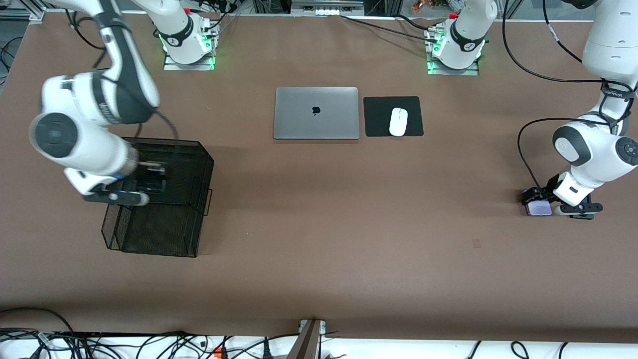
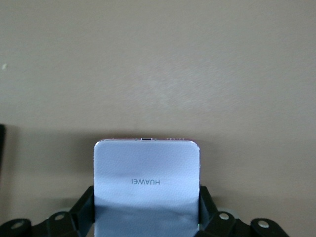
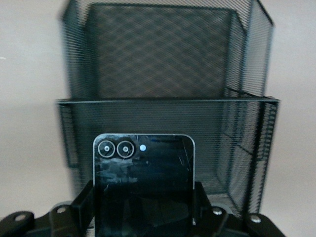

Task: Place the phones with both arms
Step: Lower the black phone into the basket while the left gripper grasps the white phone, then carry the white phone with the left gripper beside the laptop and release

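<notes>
Two squarish phones sit clamped between gripper fingers: the small glossy black phone (image 3: 143,182) in the right gripper (image 1: 149,182) over the black wire-mesh basket (image 1: 164,234), the pale lilac-white phone (image 1: 540,207) in the left gripper (image 1: 541,205) low over the brown table (image 1: 349,224).

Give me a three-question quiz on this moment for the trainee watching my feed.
1. True or false: the right gripper holds a black phone over the black mesh basket.
2. What does the left gripper grip? A) white mouse B) lilac-white phone C) laptop
3. Fill in: the white mouse lies on a black ___ beside the closed laptop.

Key: 1 true. 2 B, the lilac-white phone, low over bare table at the left arm's end. 3 mouse pad.
</notes>
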You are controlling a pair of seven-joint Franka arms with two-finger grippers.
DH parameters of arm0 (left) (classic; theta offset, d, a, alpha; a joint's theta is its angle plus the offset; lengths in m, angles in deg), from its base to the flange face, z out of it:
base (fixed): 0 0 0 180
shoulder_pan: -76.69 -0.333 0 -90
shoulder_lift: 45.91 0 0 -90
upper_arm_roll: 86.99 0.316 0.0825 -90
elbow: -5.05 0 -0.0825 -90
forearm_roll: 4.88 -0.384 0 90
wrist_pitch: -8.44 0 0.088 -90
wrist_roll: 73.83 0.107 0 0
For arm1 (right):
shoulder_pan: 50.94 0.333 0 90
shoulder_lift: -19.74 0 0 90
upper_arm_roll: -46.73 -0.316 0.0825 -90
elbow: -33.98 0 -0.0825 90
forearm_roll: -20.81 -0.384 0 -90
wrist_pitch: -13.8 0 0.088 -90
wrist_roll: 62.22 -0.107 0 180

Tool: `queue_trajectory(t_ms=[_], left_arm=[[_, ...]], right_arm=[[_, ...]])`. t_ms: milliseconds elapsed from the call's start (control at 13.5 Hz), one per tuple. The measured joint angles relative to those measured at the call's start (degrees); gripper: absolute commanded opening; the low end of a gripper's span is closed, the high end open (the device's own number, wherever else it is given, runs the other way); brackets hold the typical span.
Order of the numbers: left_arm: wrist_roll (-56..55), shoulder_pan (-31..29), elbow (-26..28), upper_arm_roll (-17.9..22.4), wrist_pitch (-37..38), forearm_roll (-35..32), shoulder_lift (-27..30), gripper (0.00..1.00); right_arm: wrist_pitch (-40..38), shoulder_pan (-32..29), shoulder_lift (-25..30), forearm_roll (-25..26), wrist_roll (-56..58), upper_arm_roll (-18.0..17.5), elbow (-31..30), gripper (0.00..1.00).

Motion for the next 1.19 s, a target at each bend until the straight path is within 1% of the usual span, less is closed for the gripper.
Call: queue_trajectory(t_ms=[74, 222, 370, 519, 667, 741, 815, 889, 963, 1037, 1185], left_arm=[[-1.03, 0.47, -1.51, -0.11, 2.85, 0.00, 0.00, 0.00], [-5.55, 2.64, -6.32, -0.30, 10.80, 0.00, 0.05, 0.00], [-12.35, 7.07, -11.25, -0.43, 17.82, 0.00, 0.12, 0.00], [-19.01, 12.33, -13.89, -0.49, 20.33, -0.06, 0.17, 0.00], [-23.90, 17.66, -14.52, -0.62, 20.67, -0.07, 0.17, 0.00], [-26.22, 20.39, -14.74, -0.72, 21.17, -0.07, 0.16, 0.00], [-29.02, 23.44, -15.28, -0.79, 22.29, -0.08, 0.16, 0.00], [-32.41, 26.74, -16.18, -0.85, 23.96, -0.08, 0.17, 0.00], [-36.06, 30.20, -17.30, -0.90, 25.24, -0.08, 0.17, 0.00], [-39.98, 33.83, -18.50, -0.90, 25.94, -0.09, 0.17, 0.00], [-47.21, 41.08, -20.56, -0.93, 26.58, -0.11, -0.41, 0.00]], right_arm=[[3.06, -0.07, 1.05, -0.44, 1.39, 1.57, -3.60, 0.00], [10.51, -0.07, 2.81, -1.28, 3.14, 3.35, -11.25, 0.00], [16.35, -0.02, 4.36, -1.40, 5.28, 4.87, -17.73, 0.00], [18.04, -0.03, 5.44, -1.41, 6.21, 6.31, -20.66, 0.00], [18.08, -0.02, 6.14, -1.83, 6.29, 7.50, -21.53, 0.01], [18.15, -0.03, 6.24, -2.54, 6.36, 8.00, -21.72, 0.10], [18.63, -0.03, 6.23, -3.48, 6.46, 8.26, -21.89, 0.13], [19.65, -0.02, 6.21, -4.10, 6.50, 8.28, -22.13, 0.21], [20.79, 0.01, 6.08, -4.30, 6.51, 8.28, -22.35, 0.66], [21.89, 0.03, 5.86, -4.47, 6.51, 8.28, -22.58, 0.82], [22.94, 0.05, 5.47, -4.74, 6.50, 8.29, -22.73, 0.99]])
